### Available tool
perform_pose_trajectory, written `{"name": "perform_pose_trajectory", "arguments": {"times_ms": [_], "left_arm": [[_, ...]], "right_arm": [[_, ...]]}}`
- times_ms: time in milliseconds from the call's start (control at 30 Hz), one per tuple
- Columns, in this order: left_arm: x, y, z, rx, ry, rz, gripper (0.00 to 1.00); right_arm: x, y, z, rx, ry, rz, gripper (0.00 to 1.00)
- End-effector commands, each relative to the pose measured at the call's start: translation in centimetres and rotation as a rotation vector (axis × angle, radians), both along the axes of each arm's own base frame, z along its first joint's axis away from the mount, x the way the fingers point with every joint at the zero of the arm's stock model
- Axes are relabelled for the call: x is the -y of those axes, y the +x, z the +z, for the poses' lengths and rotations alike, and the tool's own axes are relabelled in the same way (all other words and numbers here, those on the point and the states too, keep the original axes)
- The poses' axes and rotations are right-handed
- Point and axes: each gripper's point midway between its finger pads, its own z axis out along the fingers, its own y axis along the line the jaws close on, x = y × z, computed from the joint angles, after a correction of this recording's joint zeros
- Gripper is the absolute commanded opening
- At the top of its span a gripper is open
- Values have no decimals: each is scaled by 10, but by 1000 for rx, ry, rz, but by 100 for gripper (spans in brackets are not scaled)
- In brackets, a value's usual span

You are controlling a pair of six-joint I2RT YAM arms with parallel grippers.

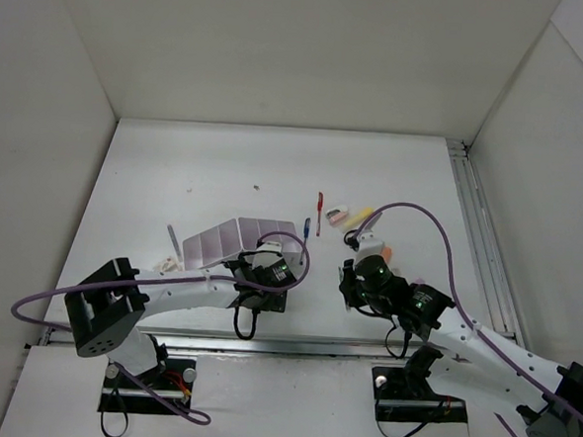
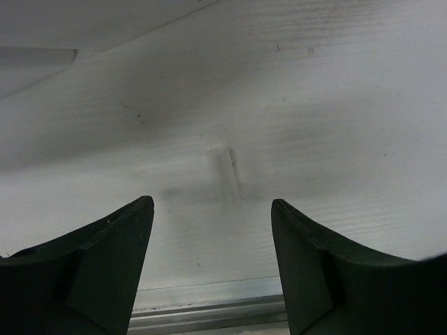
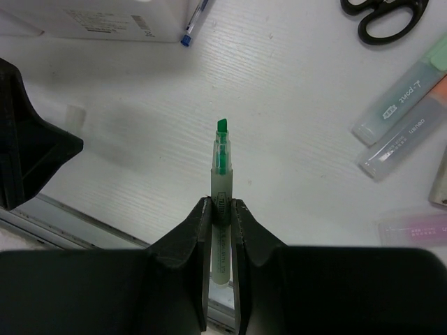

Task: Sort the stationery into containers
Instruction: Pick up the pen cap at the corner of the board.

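Observation:
My right gripper [image 3: 221, 209] is shut on a green marker [image 3: 221, 171] and holds it above the table, tip pointing away; in the top view the gripper [image 1: 353, 282] is right of centre. Black scissors [image 3: 384, 17], a blue pen [image 3: 194, 19] and capped green [image 3: 401, 91], orange [image 3: 411, 136] and pink [image 3: 415, 229] markers lie on the table beyond it. The white organizer [image 1: 233, 241] stands at the left. My left gripper [image 2: 211, 206] is open and empty over a small clear, whitish piece on the table, just in front of the organizer in the top view [image 1: 256, 278]. A red pen [image 1: 319, 212] and the blue pen [image 1: 307, 227] lie right of the organizer.
A metal rail [image 1: 293, 347] runs along the near table edge and another [image 1: 478, 240] along the right side. White walls enclose the table. A small pale item [image 1: 170, 264] lies left of the organizer. My left gripper's black finger [image 3: 28, 153] shows at the left of the right wrist view.

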Motion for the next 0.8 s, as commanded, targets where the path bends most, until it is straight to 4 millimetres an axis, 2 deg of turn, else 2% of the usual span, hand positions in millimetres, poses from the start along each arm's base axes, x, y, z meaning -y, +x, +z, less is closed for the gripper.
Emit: {"name": "perform_pose_trajectory", "arguments": {"times_ms": [0,100,200,500,733,767], "left_arm": [[10,11,11,32,-37,46,62],[8,13,3,18,-26,69,53],[10,12,-5,5,-25,75,48],[8,22,-14,5,-11,93,46],[11,23,-15,5,-7,59,23],[12,24,-15,10,-9,55,15]], "right_arm": [[0,7,4,30,5,-37,0],[1,7,5,33,6,-41,0],[1,6,4,31,2,-37,0],[2,4,4,26,2,-34,0],[3,4,9,39,18,-38,0],[4,4,10,42,20,-39,0]]}}
